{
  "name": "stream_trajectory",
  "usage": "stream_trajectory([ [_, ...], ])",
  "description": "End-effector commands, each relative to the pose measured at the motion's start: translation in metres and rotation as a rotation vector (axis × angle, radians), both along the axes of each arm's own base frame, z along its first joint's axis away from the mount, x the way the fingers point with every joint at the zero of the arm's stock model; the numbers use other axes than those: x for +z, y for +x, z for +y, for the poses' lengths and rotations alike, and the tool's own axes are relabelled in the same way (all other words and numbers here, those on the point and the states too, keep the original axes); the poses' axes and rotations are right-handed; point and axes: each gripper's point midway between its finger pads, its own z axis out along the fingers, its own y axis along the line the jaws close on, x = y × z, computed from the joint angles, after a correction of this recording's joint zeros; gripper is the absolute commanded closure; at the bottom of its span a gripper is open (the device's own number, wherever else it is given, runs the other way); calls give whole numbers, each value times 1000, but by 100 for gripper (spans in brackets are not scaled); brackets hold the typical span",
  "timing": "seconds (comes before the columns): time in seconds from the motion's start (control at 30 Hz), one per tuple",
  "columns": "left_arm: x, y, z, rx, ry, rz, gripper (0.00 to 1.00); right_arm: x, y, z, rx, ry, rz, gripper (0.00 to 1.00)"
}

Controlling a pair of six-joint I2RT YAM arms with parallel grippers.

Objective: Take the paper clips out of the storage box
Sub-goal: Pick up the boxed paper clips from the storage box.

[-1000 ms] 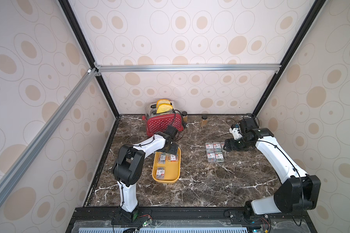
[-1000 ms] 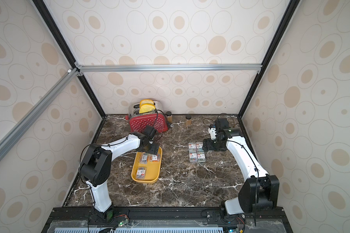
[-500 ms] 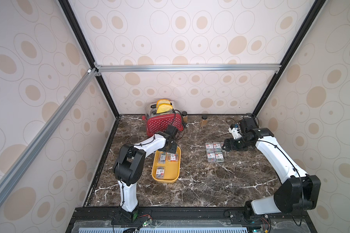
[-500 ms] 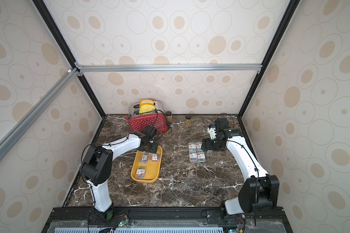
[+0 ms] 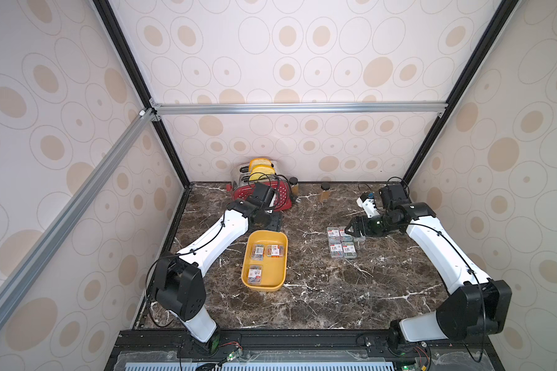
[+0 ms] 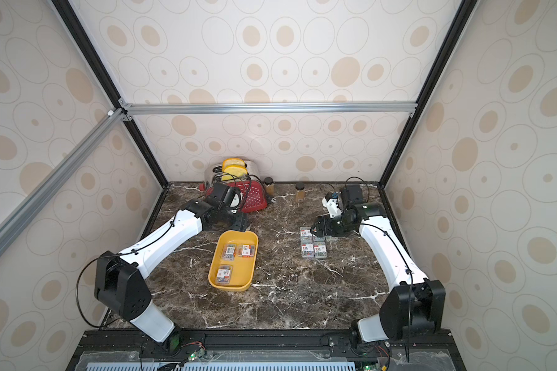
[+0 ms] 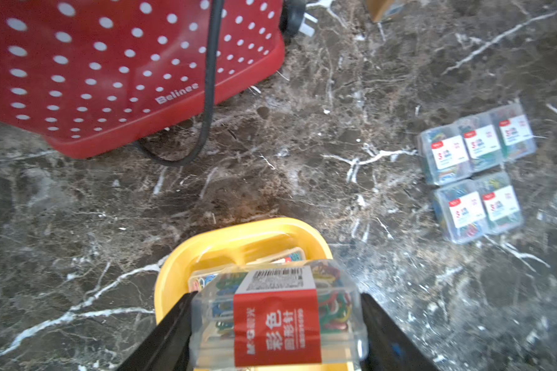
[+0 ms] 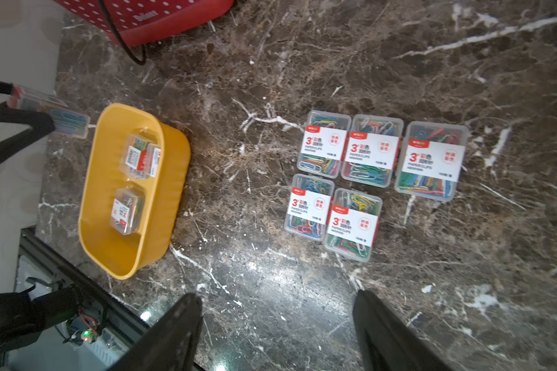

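Note:
The storage box (image 5: 269, 278) is a yellow tray left of the table's middle, also seen in a top view (image 6: 239, 278) and both wrist views (image 7: 238, 229) (image 8: 161, 208). Three clear cases of paper clips (image 5: 258, 251) lie inside it. My left gripper (image 7: 275, 321) is shut on another case (image 7: 277, 318), held over the box's far end (image 8: 52, 112). Several more cases (image 5: 341, 242) (image 8: 360, 180) lie in a cluster on the marble to the right. My right gripper (image 5: 348, 229) hovers open at that cluster's far right edge, with nothing between its fingers (image 8: 174, 331).
A red white-dotted toaster (image 5: 261, 192) with toast stands at the back, close behind my left wrist. Its black cord (image 7: 206, 96) loops onto the table. Two small brown jars (image 5: 293, 186) (image 5: 324, 191) stand by the back wall.
My left gripper's jaws have narrowed onto a case at the box's far end and drawn back slightly toward the toaster. The right arm has barely moved.

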Motion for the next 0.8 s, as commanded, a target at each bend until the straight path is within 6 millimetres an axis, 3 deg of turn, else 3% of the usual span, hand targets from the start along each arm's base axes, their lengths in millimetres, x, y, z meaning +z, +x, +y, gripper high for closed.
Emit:
stream_trajectory([
  [0.0, 14, -18, -20, -48, -125, 89, 50, 24, -11, 35, 134, 99, -79, 21],
  [0.13, 28, -33, -36, -79, -243, 140, 50, 24, -23, 66, 271, 133, -210, 22],
  [0.33, 47, -50, -55, -84, -412, 218, 50, 33, -24, 93, 327, 236, -406, 22],
  [0.77, 67, -67, -76, -98, -602, 280, 50, 41, -41, 154, 497, 283, -455, 22],
])
